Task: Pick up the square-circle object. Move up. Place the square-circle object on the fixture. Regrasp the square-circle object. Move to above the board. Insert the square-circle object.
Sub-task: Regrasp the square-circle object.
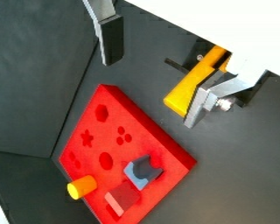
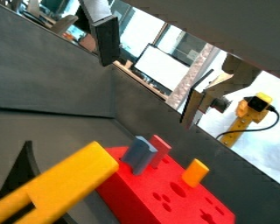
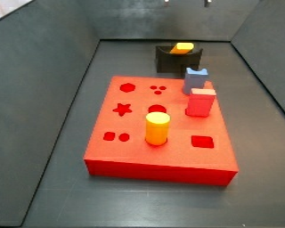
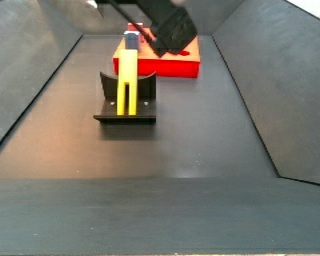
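The square-circle object, a long yellow-orange bar, rests in the dark fixture and sticks out of its notch. In a wrist view the bar lies close beside one finger, with the other finger far from it. My gripper is open with nothing between its pads, and it hangs above the fixture. It shows as a dark shape over the far end of the bar. The red board with cut-out holes lies flat next to the fixture.
On the board stand a short yellow-orange cylinder, a red block and a blue notched peg. Dark sloping walls enclose the floor on both sides. In a wrist view a monitor shows beyond the wall.
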